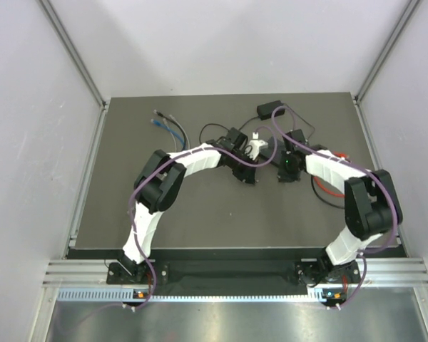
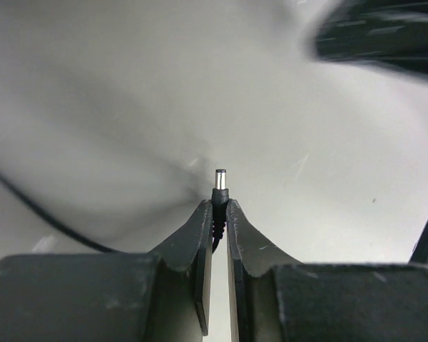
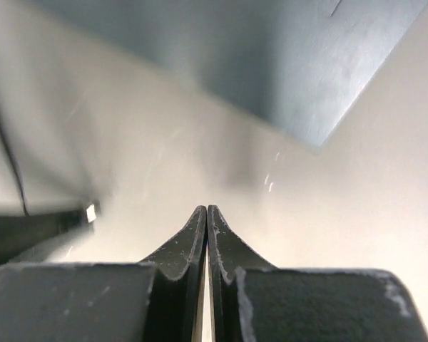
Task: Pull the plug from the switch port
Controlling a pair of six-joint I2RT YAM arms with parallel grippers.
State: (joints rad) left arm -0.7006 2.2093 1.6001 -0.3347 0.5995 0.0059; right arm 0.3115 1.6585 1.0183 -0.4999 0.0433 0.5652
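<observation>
Left wrist view is filled at the bottom by the two black fingers of the left gripper (image 2: 220,214), which are clenched on a small black round plug with a shiny metal tip (image 2: 220,187). The plug is held upright between the fingertips, and its metal tip is seen bare, outside any socket. A thin black cord (image 2: 36,210) is seen curving across the pale surface on the left of that view. A blurred dark shape (image 2: 385,32) is seen in the top right corner, and what it is cannot be told. In the right wrist view the right gripper (image 3: 206,214) is pressed fully shut, with nothing held between its black fingers. Ahead of it, in the upper part of that view, the flat dark grey switch box (image 3: 271,64) is seen lying on the table, and it is not touched by the fingers. Its sockets cannot be seen from there. In the top external view both white and black arms are bent in toward the middle of the dark grey table mat (image 1: 164,221), with their wrists near each other. The switch is hard to pick out there against the dark mat. A chunky black adapter block (image 1: 269,109) is laid near the far edge. Some blue cables (image 1: 167,127) are laid at the far left, and a red cable (image 1: 327,189) is laid beside the right arm.
</observation>
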